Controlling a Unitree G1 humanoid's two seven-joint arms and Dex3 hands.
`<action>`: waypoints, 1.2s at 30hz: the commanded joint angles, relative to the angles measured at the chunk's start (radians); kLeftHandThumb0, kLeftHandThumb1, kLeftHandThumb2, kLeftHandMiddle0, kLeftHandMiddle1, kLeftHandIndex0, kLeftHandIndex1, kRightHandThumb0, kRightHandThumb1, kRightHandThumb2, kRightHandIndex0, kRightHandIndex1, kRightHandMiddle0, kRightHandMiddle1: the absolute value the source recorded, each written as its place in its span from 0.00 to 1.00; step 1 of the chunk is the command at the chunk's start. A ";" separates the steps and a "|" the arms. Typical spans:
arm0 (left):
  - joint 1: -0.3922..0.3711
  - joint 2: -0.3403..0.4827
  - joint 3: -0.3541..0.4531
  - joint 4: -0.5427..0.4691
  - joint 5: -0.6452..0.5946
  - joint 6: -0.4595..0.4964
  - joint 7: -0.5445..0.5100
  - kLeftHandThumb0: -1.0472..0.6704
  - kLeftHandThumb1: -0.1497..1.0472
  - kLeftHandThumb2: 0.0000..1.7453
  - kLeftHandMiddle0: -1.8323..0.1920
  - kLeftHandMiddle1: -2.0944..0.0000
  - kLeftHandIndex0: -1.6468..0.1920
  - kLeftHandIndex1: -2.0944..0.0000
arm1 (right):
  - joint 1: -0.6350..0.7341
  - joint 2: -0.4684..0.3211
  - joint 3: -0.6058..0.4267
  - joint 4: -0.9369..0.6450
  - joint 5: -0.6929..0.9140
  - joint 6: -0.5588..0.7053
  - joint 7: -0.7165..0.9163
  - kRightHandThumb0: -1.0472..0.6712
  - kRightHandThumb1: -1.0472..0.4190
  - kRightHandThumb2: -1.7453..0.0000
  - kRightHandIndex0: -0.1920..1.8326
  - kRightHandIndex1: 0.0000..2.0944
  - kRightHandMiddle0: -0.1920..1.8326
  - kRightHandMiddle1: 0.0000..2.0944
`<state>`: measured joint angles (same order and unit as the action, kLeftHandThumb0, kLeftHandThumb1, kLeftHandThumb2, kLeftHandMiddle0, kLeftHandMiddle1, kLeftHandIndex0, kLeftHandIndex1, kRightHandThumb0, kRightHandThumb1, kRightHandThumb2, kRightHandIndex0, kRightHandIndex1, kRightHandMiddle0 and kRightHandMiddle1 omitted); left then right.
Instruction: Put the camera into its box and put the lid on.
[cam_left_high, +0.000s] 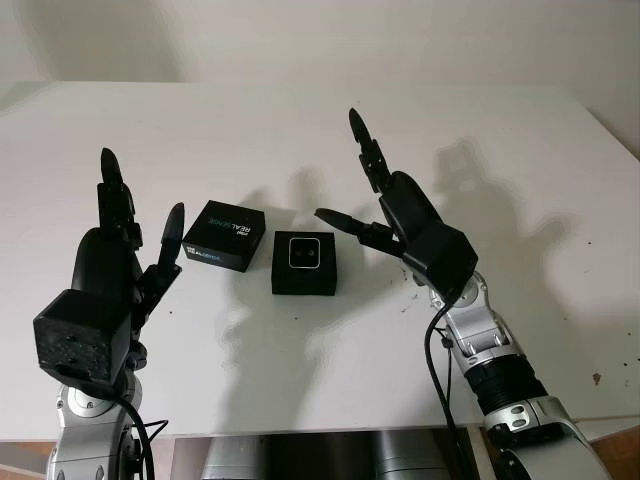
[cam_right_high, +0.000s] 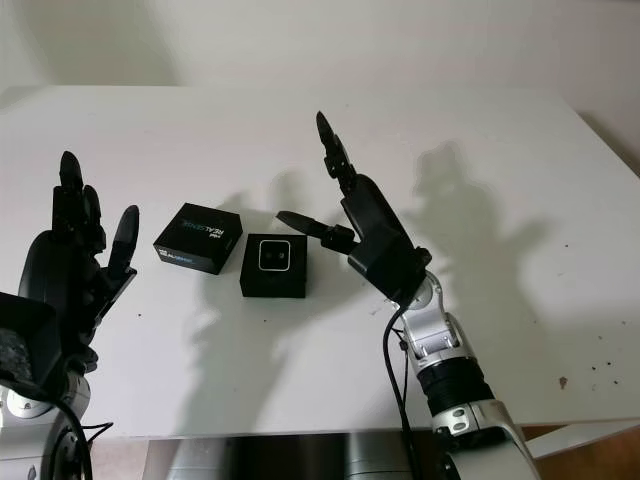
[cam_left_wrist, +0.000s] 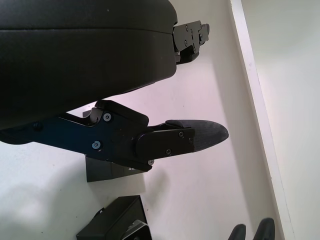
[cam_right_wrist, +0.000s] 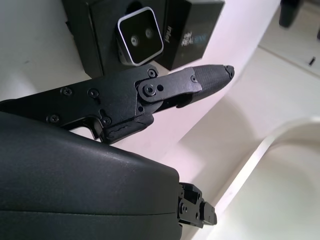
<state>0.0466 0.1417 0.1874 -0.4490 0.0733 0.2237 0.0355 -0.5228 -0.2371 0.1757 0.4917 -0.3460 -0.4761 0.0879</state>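
The small camera (cam_left_high: 305, 252), black-faced with a silver rim and two lenses, sits face up inside its open black box (cam_left_high: 303, 281) at the table's middle. The black lid (cam_left_high: 225, 236), printed with white lettering, lies on the table just left of the box, touching or nearly touching it. My right hand (cam_left_high: 340, 168) is raised open just right of the box, with one finger (cam_left_high: 345, 222) reaching toward the box's upper right corner. My left hand (cam_left_high: 140, 215) is held up open to the left of the lid. The right wrist view shows the camera (cam_right_wrist: 141, 36) in the box beside the lid (cam_right_wrist: 195, 30).
The white table (cam_left_high: 300, 130) runs wide behind and to both sides of the box. Its front edge (cam_left_high: 300, 428) lies close below the hands. A few dark specks mark the surface at the far right.
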 joint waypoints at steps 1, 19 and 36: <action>-0.003 -0.003 -0.003 -0.013 -0.002 -0.001 0.000 0.26 1.00 0.27 0.99 0.98 1.00 1.00 | 0.025 -0.038 0.050 -0.034 -0.082 -0.068 -0.028 0.16 0.00 0.83 0.00 0.00 0.00 0.00; -0.002 -0.008 -0.005 -0.012 -0.004 -0.002 0.004 0.26 1.00 0.27 1.00 0.97 1.00 1.00 | 0.001 -0.105 0.256 -0.094 -0.453 -0.052 -0.110 0.10 0.00 0.65 0.01 0.02 0.02 0.02; 0.009 -0.004 -0.011 -0.011 0.005 -0.010 0.006 0.26 1.00 0.28 0.99 0.97 1.00 1.00 | -0.103 -0.073 0.311 0.048 -0.435 0.030 -0.084 0.10 0.00 0.66 0.00 0.02 0.01 0.02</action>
<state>0.0490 0.1387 0.1788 -0.4488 0.0755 0.2221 0.0391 -0.6032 -0.3189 0.4885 0.5303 -0.8030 -0.4377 -0.0082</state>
